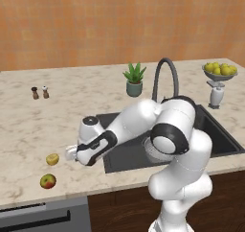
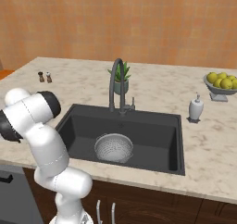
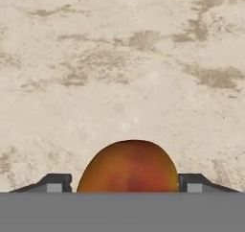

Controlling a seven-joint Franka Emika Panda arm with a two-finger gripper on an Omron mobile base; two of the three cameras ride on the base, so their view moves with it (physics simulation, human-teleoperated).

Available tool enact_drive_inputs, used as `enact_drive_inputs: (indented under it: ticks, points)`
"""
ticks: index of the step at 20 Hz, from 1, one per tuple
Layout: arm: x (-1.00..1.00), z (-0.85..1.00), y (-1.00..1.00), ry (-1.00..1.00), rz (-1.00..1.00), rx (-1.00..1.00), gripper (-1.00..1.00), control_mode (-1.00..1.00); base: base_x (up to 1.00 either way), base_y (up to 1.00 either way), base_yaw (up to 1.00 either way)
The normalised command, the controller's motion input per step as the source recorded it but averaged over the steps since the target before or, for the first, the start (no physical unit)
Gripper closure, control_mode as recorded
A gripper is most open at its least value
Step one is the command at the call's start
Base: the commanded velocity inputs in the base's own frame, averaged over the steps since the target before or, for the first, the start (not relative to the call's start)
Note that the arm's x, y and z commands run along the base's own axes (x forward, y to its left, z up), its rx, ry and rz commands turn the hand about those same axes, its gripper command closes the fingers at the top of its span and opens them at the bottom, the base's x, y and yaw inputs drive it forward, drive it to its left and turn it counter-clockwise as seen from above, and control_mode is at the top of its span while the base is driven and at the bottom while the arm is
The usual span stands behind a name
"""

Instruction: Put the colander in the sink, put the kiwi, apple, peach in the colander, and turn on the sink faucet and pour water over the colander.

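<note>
Gripping the peach (image 3: pixel 129 168) between its fingertips, the gripper (image 3: pixel 125 182) hangs over the counter (image 3: pixel 124 58) left of the sink (image 2: pixel 152 126). The colander (image 2: pixel 114 147) already sits inside that sink. Next move: carry the peach right and release over it.

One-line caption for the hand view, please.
Peach sits between the hand's two fingertips, above the marbled counter.
</note>
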Motion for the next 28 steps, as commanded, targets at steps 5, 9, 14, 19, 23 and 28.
enact_drive_inputs:
  ticks: [5,9,14,19,23,28]
  points:
    - [0.0,-0.04,-0.47,-0.02,-0.14,-0.14,1.0,-1.0,0.0,0.0,0.0]
    - [0.0,0.07,-1.0,-0.02,-0.31,-0.15,1.0,-1.0,0.0,0.0,0.0]
    - [0.0,0.08,-1.0,0.0,-0.33,-0.06,1.0,-1.0,0.0,0.0,0.0]
    - [0.0,0.03,-1.0,0.0,-0.33,-0.05,1.0,-1.0,0.0,0.0,0.0]
    - [0.17,0.0,-1.0,0.0,-0.29,-0.05,1.0,-1.0,0.0,0.0,0.0]
    - [0.42,0.0,-1.0,0.0,-0.23,0.0,1.0,-1.0,0.0,0.0,0.0]
